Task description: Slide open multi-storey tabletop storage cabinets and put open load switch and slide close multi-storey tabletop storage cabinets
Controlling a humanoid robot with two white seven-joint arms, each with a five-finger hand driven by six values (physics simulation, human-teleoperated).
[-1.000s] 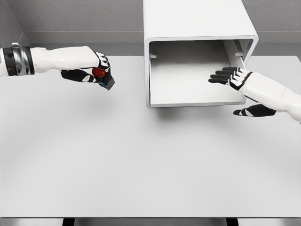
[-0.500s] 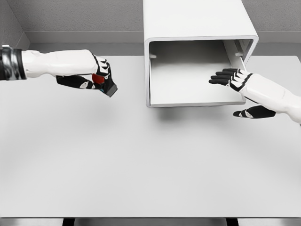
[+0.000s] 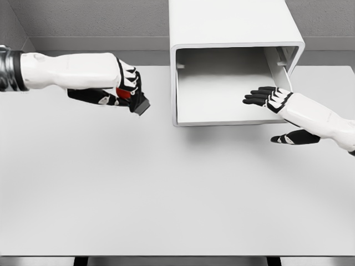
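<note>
**Head view: switch in hand, drawer open and bare**

Head view shows the left hand (image 3: 123, 90) at the left, above the table (image 3: 166, 194), fingers curled around the switch (image 3: 137, 102), a small dark block with a red part tucked against the palm. Its dark end pokes out just past the fingertips, on the side toward the cabinet (image 3: 233, 33). The grip looks shallow from here, so I judge the main risk to be the switch tilting or slipping free on its way across, and landing on the table short of the opening.

To the right of that hand, a little apart, is the near left corner of the drawer (image 3: 222, 94), which is pulled out from the cabinet. If the hand travels low, the protruding end of the switch could knock the drawer's left wall or front lip and push the drawer back in, or twist the switch in the fingers. Nothing lies in the drawer; its floor is bare white.

Further right, the right hand (image 3: 273, 98) rests at the drawer's right edge, fingers spread flat and holding nothing, thumb hanging below the front lip. Fingertips reach in over the floor, so a drop placed far right could land on them. Whether the palm actually touches the drawer wall I cannot tell.
</note>
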